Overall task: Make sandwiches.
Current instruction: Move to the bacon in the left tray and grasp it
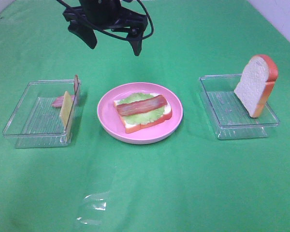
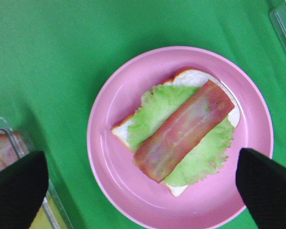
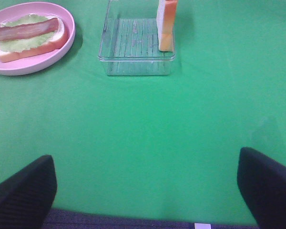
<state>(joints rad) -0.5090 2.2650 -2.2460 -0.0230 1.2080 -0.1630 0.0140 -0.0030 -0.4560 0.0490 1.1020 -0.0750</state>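
An open sandwich lies on the pink plate (image 1: 108, 123): a white bread slice (image 1: 144, 125), pale green lettuce (image 1: 154, 114) and a bacon strip (image 1: 141, 105) on top. It also shows in the left wrist view, bacon (image 2: 186, 129) over lettuce (image 2: 157, 109), and in the right wrist view (image 3: 26, 29). A second bread slice (image 1: 255, 84) stands on edge in the right tray (image 1: 222, 129). A yellow cheese square (image 1: 65, 107) and more bacon (image 1: 62, 101) sit in the left tray (image 1: 24, 131). My left gripper (image 1: 115, 44) hangs open and empty above the plate (image 2: 143, 191). My right gripper (image 3: 145, 191) is open and empty over bare cloth.
Green cloth covers the table. A thin brown piece (image 1: 76, 84) stands at the left tray's far right corner. A crinkled clear patch (image 1: 92, 208) lies on the cloth near the front. The right tray (image 3: 133, 62) and standing bread (image 3: 167, 24) are well ahead of the right gripper.
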